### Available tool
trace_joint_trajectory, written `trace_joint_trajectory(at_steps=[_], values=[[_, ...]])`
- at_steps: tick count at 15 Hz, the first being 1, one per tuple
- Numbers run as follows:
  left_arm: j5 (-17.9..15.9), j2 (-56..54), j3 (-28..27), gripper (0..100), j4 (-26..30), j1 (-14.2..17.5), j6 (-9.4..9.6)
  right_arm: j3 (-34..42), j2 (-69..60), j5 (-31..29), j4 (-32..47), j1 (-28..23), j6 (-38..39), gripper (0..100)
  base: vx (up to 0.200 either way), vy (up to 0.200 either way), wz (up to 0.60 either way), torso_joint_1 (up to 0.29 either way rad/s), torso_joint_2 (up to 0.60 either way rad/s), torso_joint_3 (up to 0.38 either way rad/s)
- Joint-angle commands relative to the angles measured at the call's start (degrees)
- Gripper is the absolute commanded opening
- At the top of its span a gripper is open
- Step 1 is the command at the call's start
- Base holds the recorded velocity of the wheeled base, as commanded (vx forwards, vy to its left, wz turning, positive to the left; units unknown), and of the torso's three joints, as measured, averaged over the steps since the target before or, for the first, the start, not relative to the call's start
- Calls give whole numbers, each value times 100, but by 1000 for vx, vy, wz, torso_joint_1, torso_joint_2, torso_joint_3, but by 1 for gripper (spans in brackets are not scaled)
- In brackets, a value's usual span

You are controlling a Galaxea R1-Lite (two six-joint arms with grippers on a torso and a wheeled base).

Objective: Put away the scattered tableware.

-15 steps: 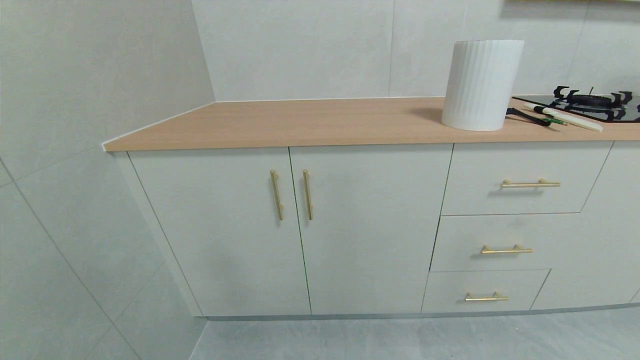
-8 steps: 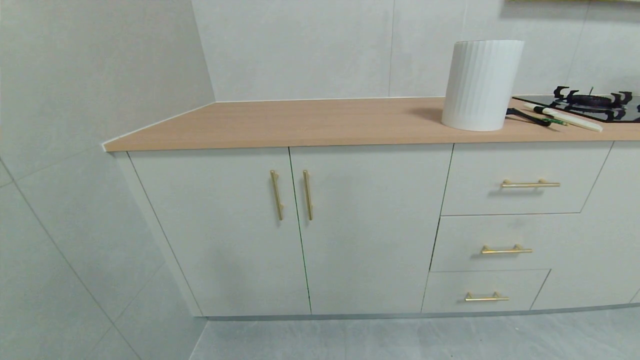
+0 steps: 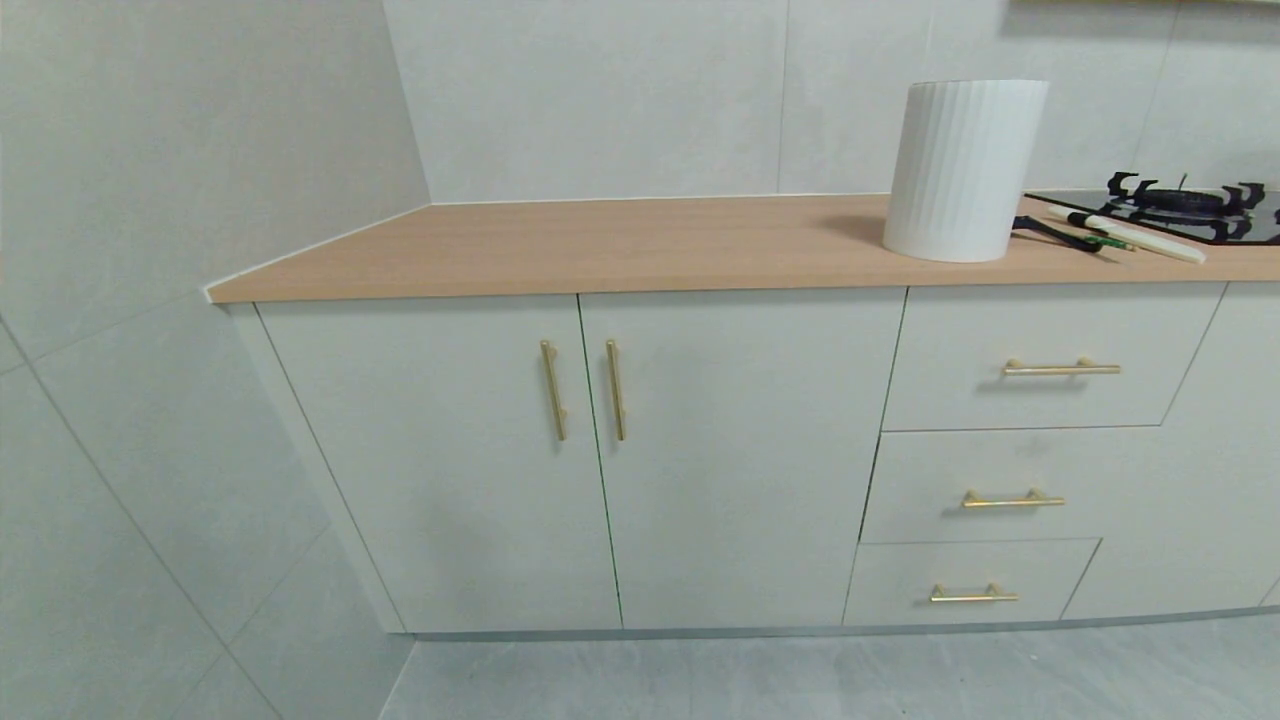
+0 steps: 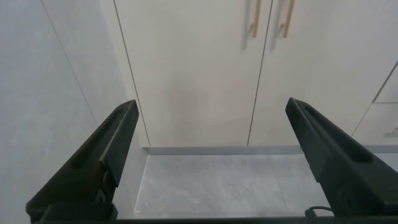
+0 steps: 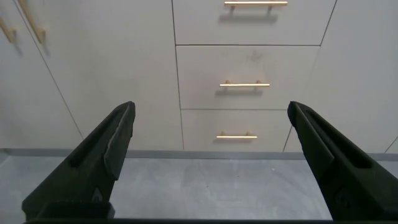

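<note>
A tall white ribbed container [image 3: 964, 170] stands on the wooden countertop [image 3: 620, 245] at the right. Just right of it lie several utensils [image 3: 1110, 236], one with a white handle, others dark and green. My left gripper [image 4: 211, 109] hangs low before the cabinet doors [image 4: 205, 68], open, nothing between its fingers. My right gripper [image 5: 211, 109] is also low, facing the drawers [image 5: 249, 74], open and empty.
A black gas hob [image 3: 1185, 205] sits at the far right of the counter. Below are two cabinet doors [image 3: 590, 450] with gold handles and three drawers [image 3: 1010, 480]. A tiled wall [image 3: 150, 300] closes the left side. Grey floor [image 3: 800, 680] lies in front.
</note>
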Motion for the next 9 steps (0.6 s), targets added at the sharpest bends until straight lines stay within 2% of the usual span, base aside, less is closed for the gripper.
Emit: trace_joint_trajectory(at_steps=[1, 2, 4, 6, 9], values=[[1, 0, 0, 100, 1, 0, 4, 0, 10, -1, 1, 4, 14, 100, 0, 0, 0, 0, 0, 0], [28, 0, 0, 100, 10, 0, 118, 0, 10, -9, 1, 4, 14, 100, 0, 0, 0, 0, 0, 0], [28, 0, 0, 100, 10, 0, 206, 0, 19, 8, 1, 4, -21, 100, 0, -200, 0, 7, 5, 0], [28, 0, 0, 100, 10, 0, 224, 0, 19, 8, 9, 4, -21, 100, 0, -200, 0, 0, 2, 5], [28, 0, 0, 100, 1, 0, 154, 0, 19, 17, 9, 4, -21, 100, 0, -200, 0, 4, 1, -1]])
